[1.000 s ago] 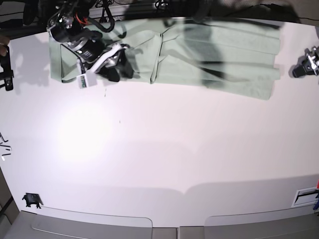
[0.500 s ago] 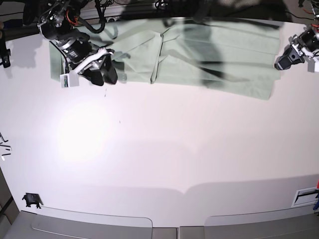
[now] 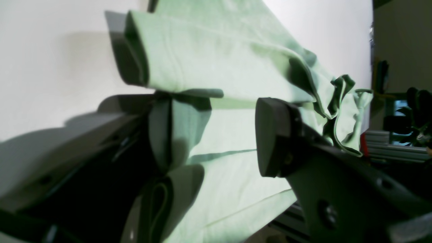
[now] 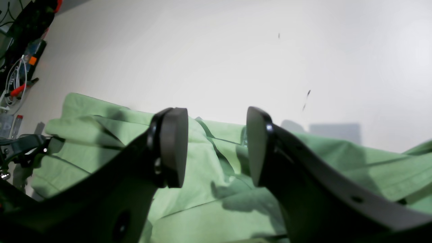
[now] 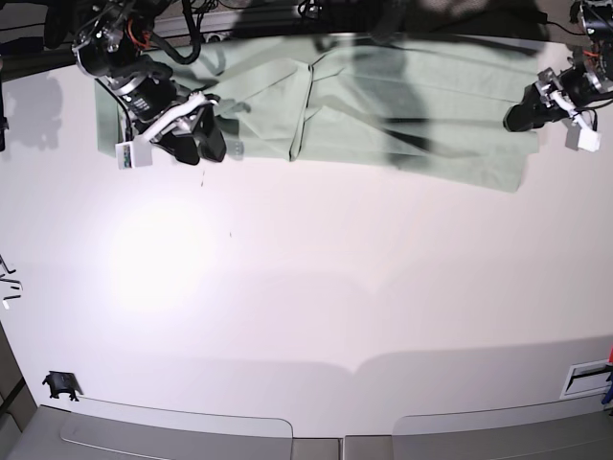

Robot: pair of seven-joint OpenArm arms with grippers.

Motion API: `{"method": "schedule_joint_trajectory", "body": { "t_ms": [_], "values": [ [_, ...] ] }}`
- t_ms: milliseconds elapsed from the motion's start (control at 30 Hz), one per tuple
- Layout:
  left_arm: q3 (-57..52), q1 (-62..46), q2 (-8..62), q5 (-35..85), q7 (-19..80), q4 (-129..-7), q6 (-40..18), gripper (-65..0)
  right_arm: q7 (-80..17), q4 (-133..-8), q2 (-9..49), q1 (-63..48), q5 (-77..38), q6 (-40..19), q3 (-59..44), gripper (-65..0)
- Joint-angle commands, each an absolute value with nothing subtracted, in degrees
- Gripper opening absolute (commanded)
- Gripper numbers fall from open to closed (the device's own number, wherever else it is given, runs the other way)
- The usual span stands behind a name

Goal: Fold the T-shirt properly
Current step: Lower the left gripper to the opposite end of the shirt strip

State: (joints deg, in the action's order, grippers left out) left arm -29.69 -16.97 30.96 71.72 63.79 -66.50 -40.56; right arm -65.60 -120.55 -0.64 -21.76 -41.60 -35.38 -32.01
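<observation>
Fingers [image 4: 173, 148] parted above T-shirt [image 5: 402, 105], both grippers.

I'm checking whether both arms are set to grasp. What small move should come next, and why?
Probably close the left gripper on the T-shirt's edge and keep the right one still. Left gripper is open at one end's edge, right gripper open over the other end; neither pinches fabric yet.

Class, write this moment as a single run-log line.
T-shirt: flat along table's far edge | left gripper: jaws open at shirt's end | right gripper: jaws open above other end | nothing held
</observation>
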Motion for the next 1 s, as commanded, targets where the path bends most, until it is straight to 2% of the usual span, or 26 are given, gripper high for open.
{"method": "schedule_joint_trajectory", "body": {
  "t_ms": [0,467,667,800,833,967],
  "values": [
    [-29.95,-17.17,31.92,70.94,63.64,-66.96,-40.00,-30.1,-64.27,-121.64,-0.32,-21.61,-42.61,-35.53,-32.14,-38.7],
    [-29.91,-18.44,27.03,70.50,61.98,-66.96,-40.00,-30.9,-63.79,-121.64,-0.32,-21.61,-42.63,-35.53,-32.14,-38.7],
    [-29.91,-18.41,26.98,70.50,59.48,-66.96,-40.00,-45.7,-63.77,-121.64,-0.30,-21.61,-42.63,-35.53,-32.14,-38.7],
    [-29.91,-18.39,26.98,70.48,56.18,-66.96,-40.00,-62.9,-63.77,-121.64,-0.32,-21.61,-42.63,-35.53,-32.14,-38.7],
    [-29.91,-18.37,26.98,70.50,55.46,-66.96,-40.00,-65.0,-63.77,-121.64,-0.32,-21.61,-42.63,-35.53,-32.14,-38.7],
    [-29.93,-17.91,27.00,70.50,55.22,-66.98,-40.00,-65.0,-63.79,-121.64,-0.32,-21.61,-42.61,-35.53,-32.14,-38.7]
  ]
}}
